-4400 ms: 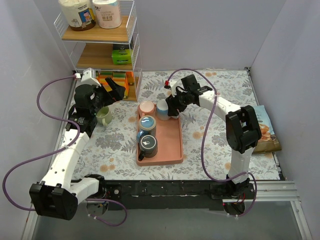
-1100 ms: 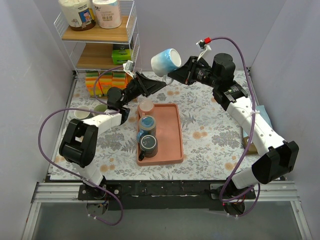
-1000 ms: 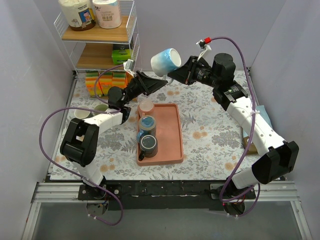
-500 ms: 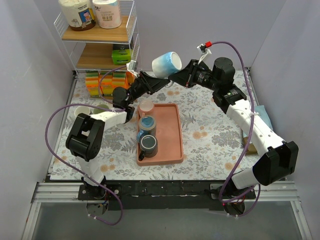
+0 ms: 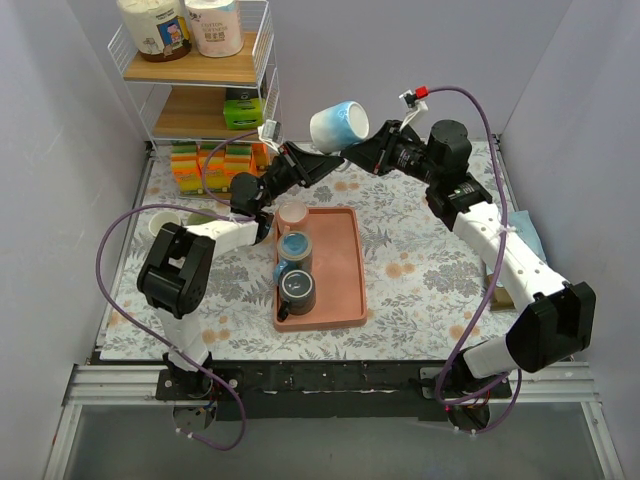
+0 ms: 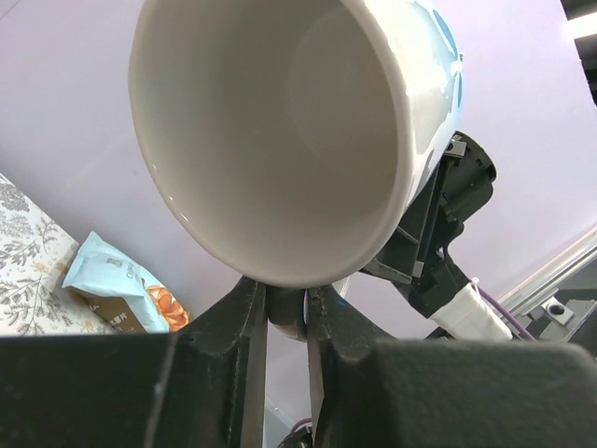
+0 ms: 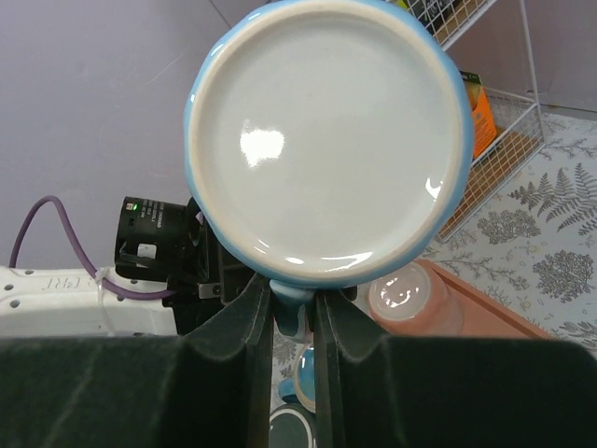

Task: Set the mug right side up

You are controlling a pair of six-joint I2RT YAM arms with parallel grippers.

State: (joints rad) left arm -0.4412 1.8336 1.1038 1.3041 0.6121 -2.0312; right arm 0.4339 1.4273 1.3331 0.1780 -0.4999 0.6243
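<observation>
The white-and-blue mug (image 5: 338, 124) hangs in the air above the back of the table, lying on its side. Its mouth faces the left wrist camera (image 6: 280, 140) and its base faces the right wrist camera (image 7: 326, 140). My left gripper (image 6: 287, 313) is shut on the handle from below the rim, and it meets the mug from the left (image 5: 322, 160) in the top view. My right gripper (image 7: 293, 308) is shut on the same blue handle (image 7: 292, 306) from the other side, reaching in from the right (image 5: 357, 150).
A pink tray (image 5: 340, 270) below holds an upside-down pink mug (image 5: 293, 214), a blue mug (image 5: 294, 247) and a dark mug (image 5: 297, 290). A wire shelf (image 5: 200, 90) stands at the back left. A white cup (image 5: 165, 221) sits at the left, a snack bag (image 5: 530, 250) at the right.
My left gripper has moved up under the mug and shut on its handle. The mug, still in the right gripper, has shifted slightly right and up.
</observation>
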